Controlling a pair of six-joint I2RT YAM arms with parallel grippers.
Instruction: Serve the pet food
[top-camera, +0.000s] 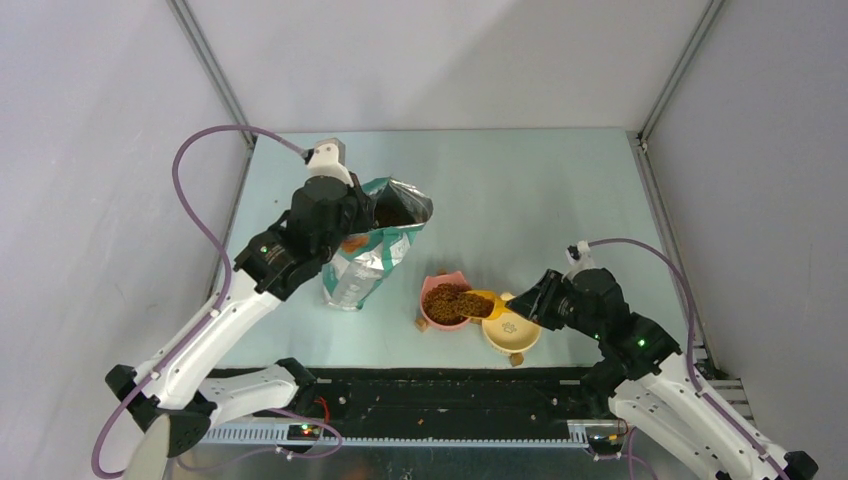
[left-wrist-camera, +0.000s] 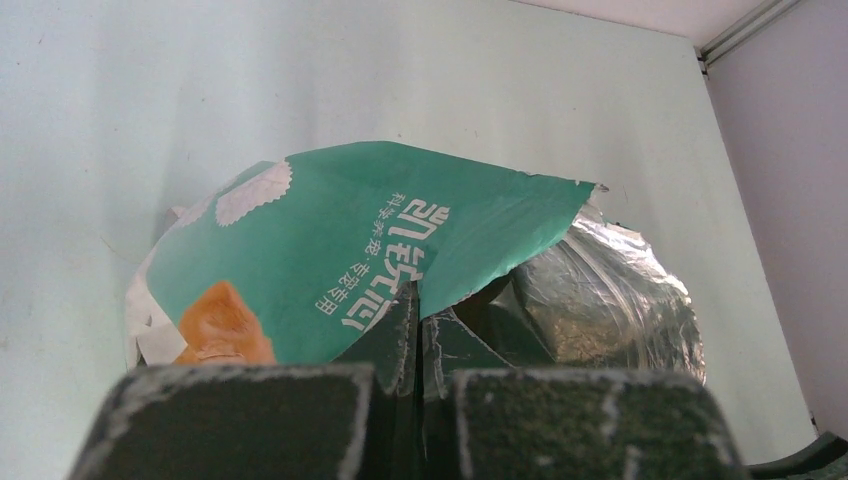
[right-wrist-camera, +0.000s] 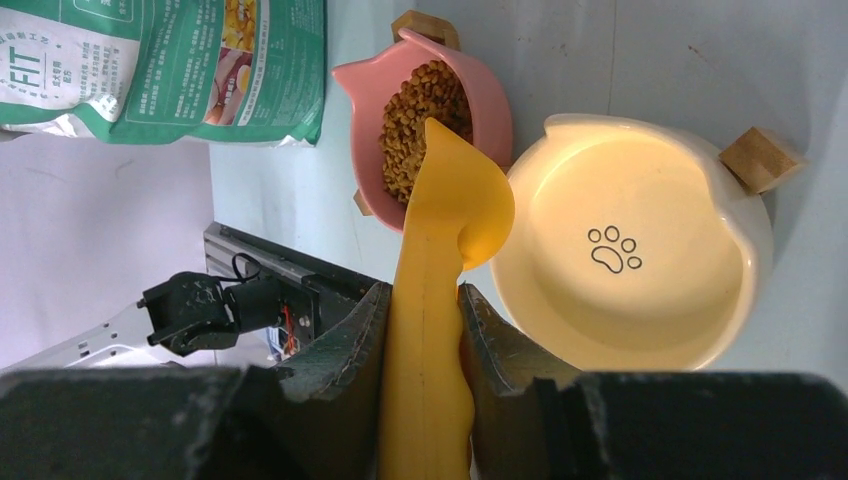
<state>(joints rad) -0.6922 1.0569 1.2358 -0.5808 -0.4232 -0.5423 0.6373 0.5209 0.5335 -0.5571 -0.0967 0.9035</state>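
The green-white foil bag stands open at back left, with dark pet food in its mouth. My left gripper is shut on the bag's torn rim; the left wrist view shows the rim pinched between the jaws of the gripper. My right gripper is shut on the handle of the orange scoop, which carries kibble at the edge of the pink bowl. The pink bowl holds a mound of kibble. In the right wrist view the gripper holds the scoop over the pink bowl and its kibble.
A yellow cat-eared bowl with a paw print sits right of the pink one, under my right gripper, and has no kibble in it. Both bowls stand on small wooden feet. A black rail runs along the near table edge. Grey walls enclose the table.
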